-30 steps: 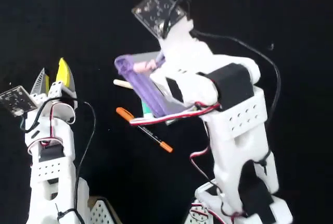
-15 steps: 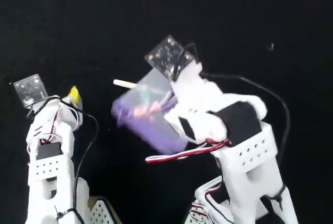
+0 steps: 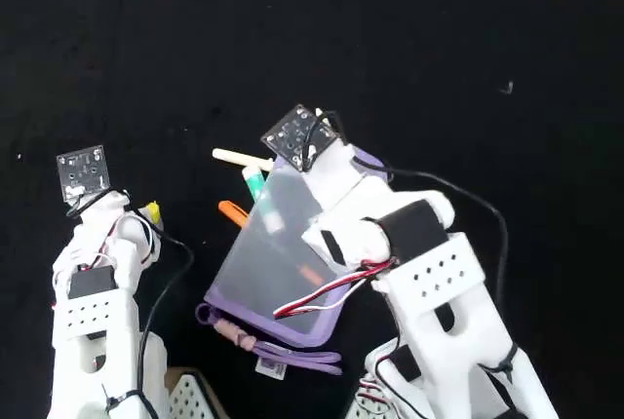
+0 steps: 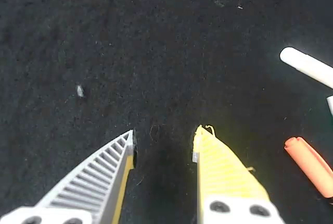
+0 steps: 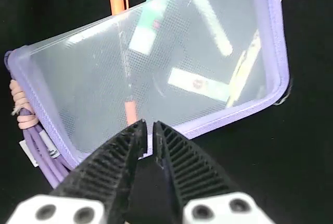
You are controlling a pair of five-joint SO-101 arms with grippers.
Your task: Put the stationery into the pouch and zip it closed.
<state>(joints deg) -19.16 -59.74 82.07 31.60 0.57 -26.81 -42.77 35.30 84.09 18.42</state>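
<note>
The translucent pouch (image 3: 278,263) with purple edging lies flat on the black table; it also shows in the right wrist view (image 5: 171,73). My right gripper (image 5: 147,126) is shut on its purple edge. Under the pouch lie an orange pen (image 3: 232,211), a green-capped marker (image 3: 255,185) and a cream stick (image 3: 239,157), their ends poking out past its far side. More items show through the plastic. My left gripper (image 4: 164,139) hangs open over bare cloth to the left, with the orange pen's cap (image 4: 309,159) and the cream stick (image 4: 307,65) beside it.
A purple cord with a pink loop (image 3: 244,336) and a white tag (image 3: 271,368) trails from the pouch's near corner. The right arm's white body (image 3: 419,253) leans over the pouch. Black cloth (image 3: 507,88) stretches to the far edge.
The right arm swung the raised pouch down and toward the front, laying it flat over the pens. The left arm drew back and tipped its gripper downward.
</note>
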